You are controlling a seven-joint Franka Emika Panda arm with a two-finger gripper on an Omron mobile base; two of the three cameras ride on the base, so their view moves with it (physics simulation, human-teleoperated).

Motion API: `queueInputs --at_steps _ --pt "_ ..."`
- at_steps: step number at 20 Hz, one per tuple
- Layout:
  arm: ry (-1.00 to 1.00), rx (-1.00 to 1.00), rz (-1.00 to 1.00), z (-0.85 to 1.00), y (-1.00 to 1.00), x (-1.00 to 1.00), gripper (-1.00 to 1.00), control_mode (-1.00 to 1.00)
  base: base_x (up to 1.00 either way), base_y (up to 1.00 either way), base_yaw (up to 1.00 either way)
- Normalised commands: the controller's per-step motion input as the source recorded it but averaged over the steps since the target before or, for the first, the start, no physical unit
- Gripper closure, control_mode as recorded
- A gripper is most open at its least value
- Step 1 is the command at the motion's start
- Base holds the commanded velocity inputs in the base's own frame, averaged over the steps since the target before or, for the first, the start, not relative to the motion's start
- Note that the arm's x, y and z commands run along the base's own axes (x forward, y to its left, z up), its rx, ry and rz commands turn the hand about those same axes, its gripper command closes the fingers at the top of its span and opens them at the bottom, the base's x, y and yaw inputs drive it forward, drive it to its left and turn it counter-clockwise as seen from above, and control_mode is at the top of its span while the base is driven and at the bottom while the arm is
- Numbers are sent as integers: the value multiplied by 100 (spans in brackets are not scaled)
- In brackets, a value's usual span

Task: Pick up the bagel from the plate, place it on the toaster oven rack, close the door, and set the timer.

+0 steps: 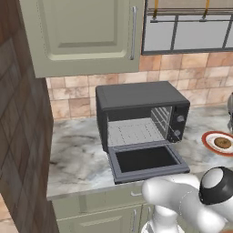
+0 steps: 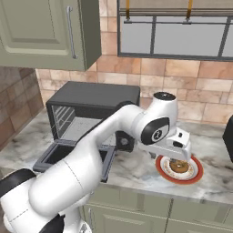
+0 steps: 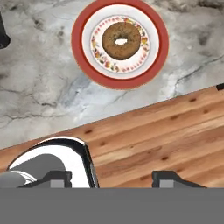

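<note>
Bagel, golden-brown ring, lies flat, hole upward, centred on round white red-rimmed plate. Plate rests on grey marbled countertop right of black toaster oven, door down. Two-finger gripper hovers above countertop's front edge, fingers apart, holding nothing.

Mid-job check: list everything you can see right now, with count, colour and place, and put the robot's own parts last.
bagel: one, golden-brown with a hole, lying on the plate.
plate: one, white with a red-orange rim, on the counter right of the oven.
toaster oven: one, black, on the counter against the tiled wall.
toaster oven rack: one, light grey, inside the oven, bare.
door: one, dark grey frame with dark glass, folded down open.
counter: one, grey marble.
wall cabinet: one, pale green, above the oven.
window: one, dark frame, above the tiles.
gripper: one, dark fingertips, open, above the counter's front edge, holding nothing.
</note>
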Motion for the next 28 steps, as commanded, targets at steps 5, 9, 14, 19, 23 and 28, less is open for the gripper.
queueInputs --at_steps 5,9,14,19,23,28 --pt "0 9 21 -13 -10 40 -100 -100 0 0 0" --pt "0 3 19 -21 -6 32 -100 -100 0 0 0" --pt "0 0 8 -23 -11 26 -100 -100 0 0 0" --pt "1 0 0 -29 -14 21 -100 -100 0 0 0" --pt "0 0 0 -28 -14 20 -100 -100 0 0 0" --pt "3 0 0 -28 -7 26 -100 -100 0 0 0"
